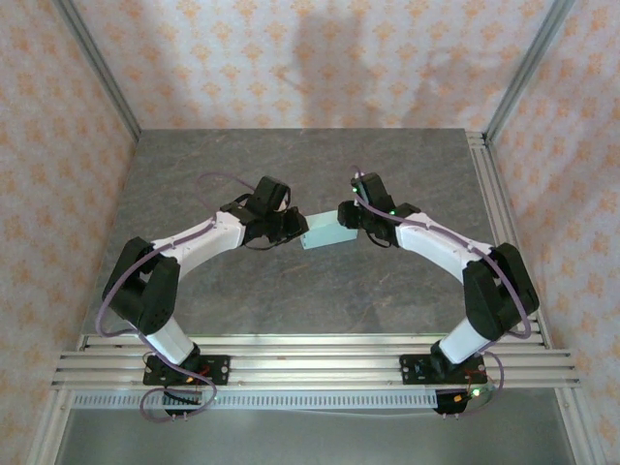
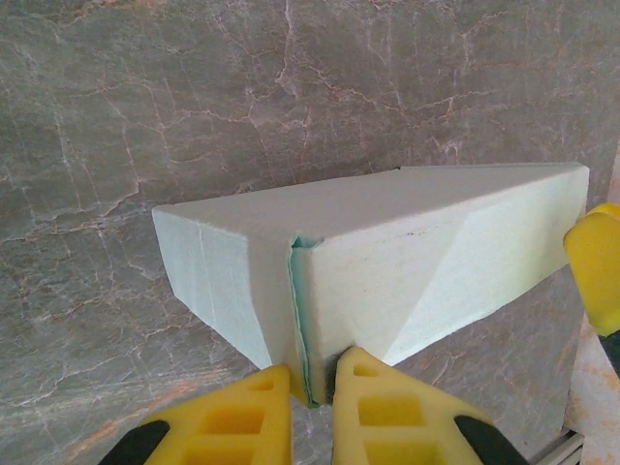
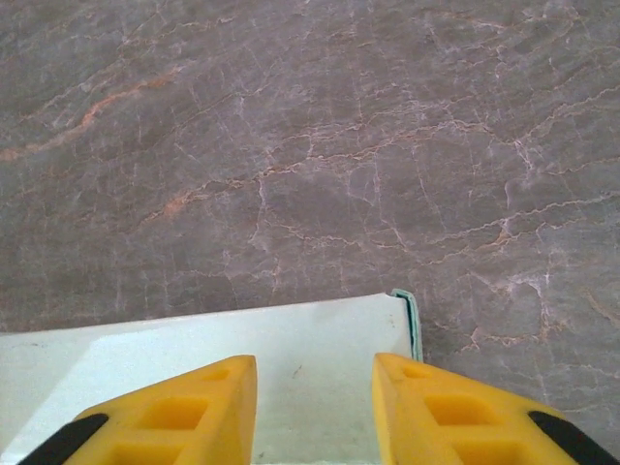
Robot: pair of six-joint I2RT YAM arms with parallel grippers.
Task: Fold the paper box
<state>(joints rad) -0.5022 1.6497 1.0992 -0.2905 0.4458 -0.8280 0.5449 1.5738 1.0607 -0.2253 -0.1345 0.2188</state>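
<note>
The paper box (image 1: 327, 235) is over the middle of the counter (image 1: 291, 300). Its long axis runs side to side between the arms, left end slightly nearer their bases. At that end the left end effector (image 2: 313, 366) pinches a seam edge. At the box's other end the right end effector (image 3: 315, 363) lies on the top face, fingers parted, gripping nothing — best placed, I judge, to press inward.

paper box (image 3: 310, 329) cut off left, below
</note>
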